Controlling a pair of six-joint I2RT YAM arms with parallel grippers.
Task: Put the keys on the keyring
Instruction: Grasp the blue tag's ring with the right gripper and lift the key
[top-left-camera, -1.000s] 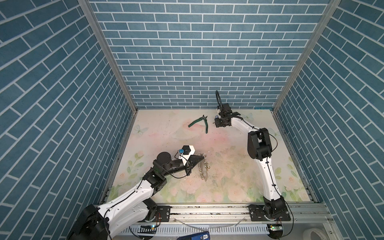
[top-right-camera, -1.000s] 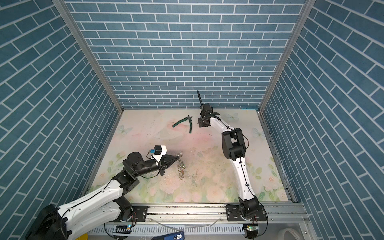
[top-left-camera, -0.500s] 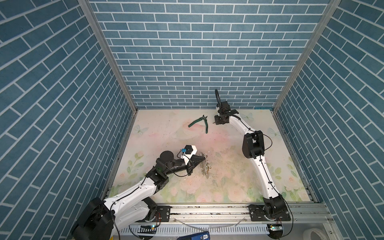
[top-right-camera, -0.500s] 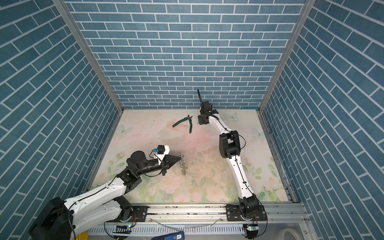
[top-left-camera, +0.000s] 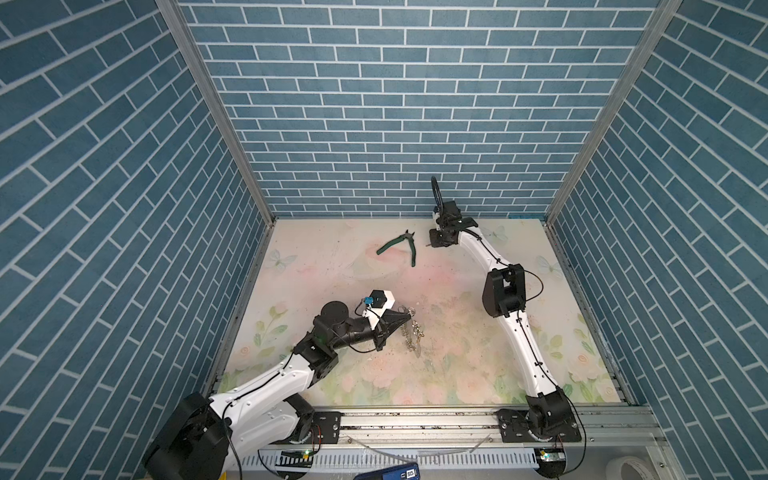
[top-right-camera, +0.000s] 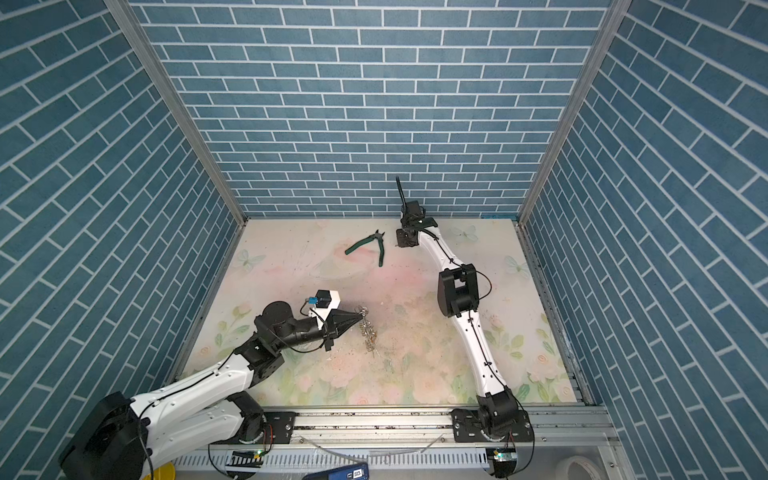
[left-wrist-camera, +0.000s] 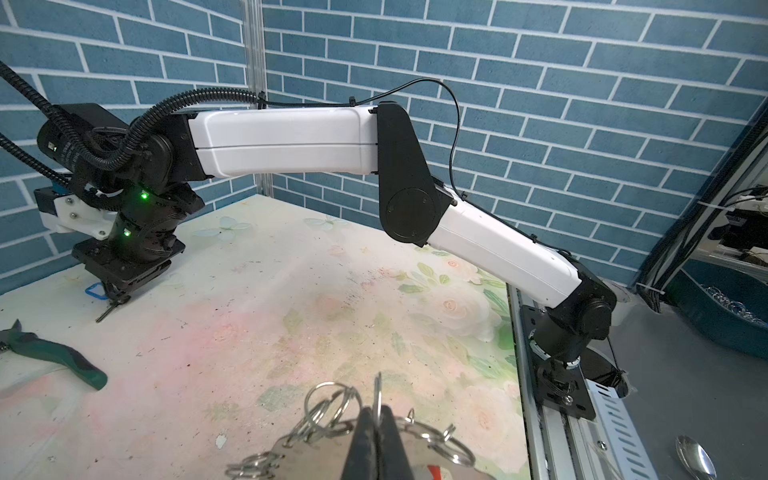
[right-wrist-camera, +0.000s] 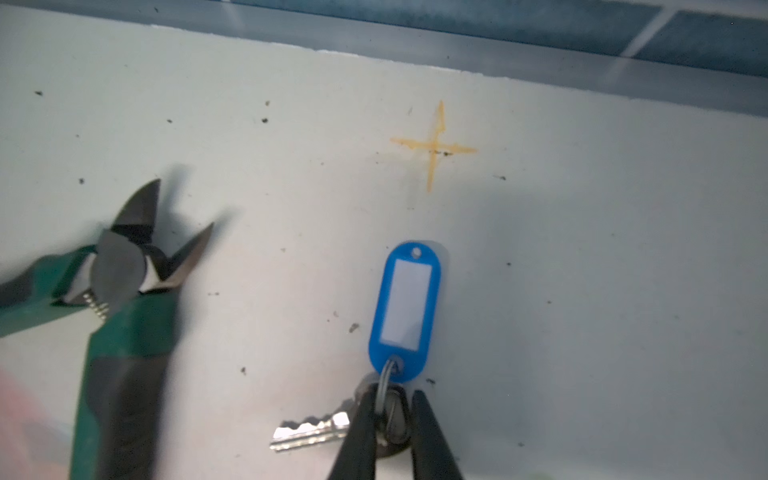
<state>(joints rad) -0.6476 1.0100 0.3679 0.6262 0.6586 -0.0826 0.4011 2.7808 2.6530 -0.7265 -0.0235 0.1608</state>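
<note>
blue-tagged keys (right-wrist-camera: 405, 307) lie flat on the mat (right-wrist-camera: 582, 249), tag pointing to the back wall (top-left-camera: 395, 124) — the right gripper (right-wrist-camera: 392, 401), upper middle in both top views just right of the green pliers (right-wrist-camera: 120, 270), pinches the key's dark head. left of centre, the left gripper (left-wrist-camera: 376, 417) is clamped on the keyring (left-wrist-camera: 299, 455) by its rings.

The left hand (left-wrist-camera: 377, 415) clamps high; the right hand (right-wrist-camera: 393, 395), outstretched, seems nearly closed.
</note>
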